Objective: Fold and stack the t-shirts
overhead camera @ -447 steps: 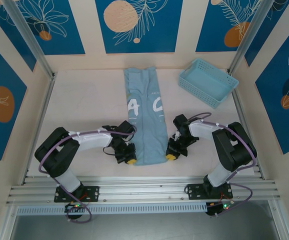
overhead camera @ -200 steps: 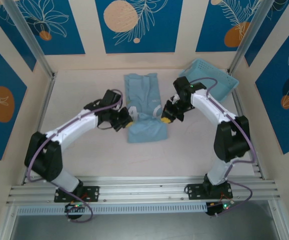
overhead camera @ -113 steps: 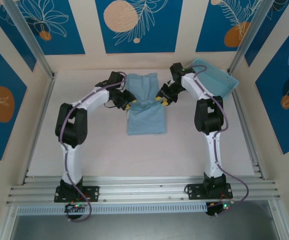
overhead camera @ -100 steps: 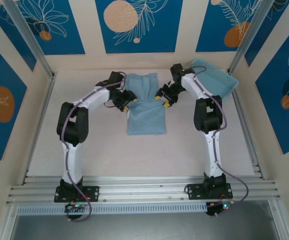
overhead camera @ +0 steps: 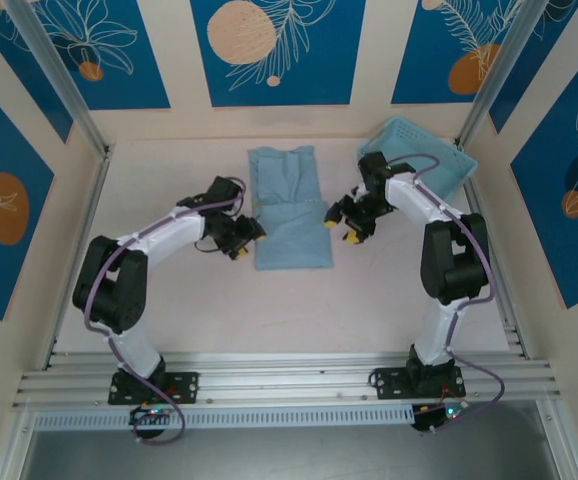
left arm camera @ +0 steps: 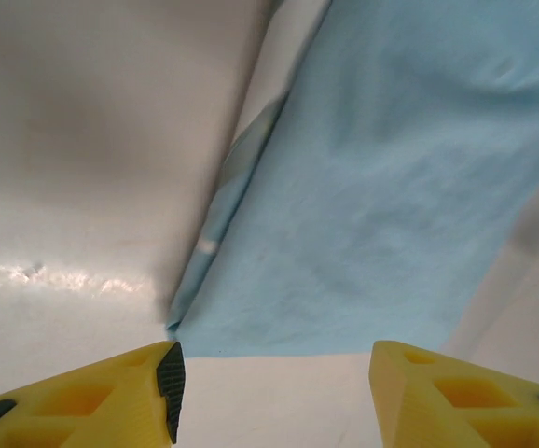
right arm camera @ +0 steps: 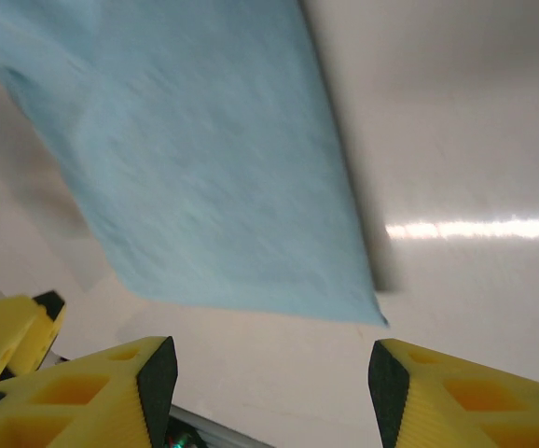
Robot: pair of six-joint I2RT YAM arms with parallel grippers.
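The light blue t-shirt (overhead camera: 291, 238) lies in the middle of the table, its near third folded up over its middle, plain side up. My left gripper (overhead camera: 244, 240) sits just off the shirt's left edge, open and holding nothing. My right gripper (overhead camera: 342, 228) sits just off the right edge, also open and holding nothing. In the left wrist view the t-shirt (left arm camera: 391, 187) lies flat ahead of the left gripper (left arm camera: 269, 401), with bare table between the yellow fingers. In the right wrist view the t-shirt (right arm camera: 204, 159) lies ahead of the right gripper (right arm camera: 269, 392), apart from it.
A light blue plastic lattice basket (overhead camera: 419, 162) stands at the back right, close behind the right arm. Metal frame posts rise at the back corners, and a rail (overhead camera: 289, 385) runs along the near edge. Bare table (overhead camera: 169, 310) stretches in front of the shirt.
Both grippers carried the shirt's near hem part of the way to the far end, opened and let it go. They have since drawn back toward me and outward, off the folded shirt.
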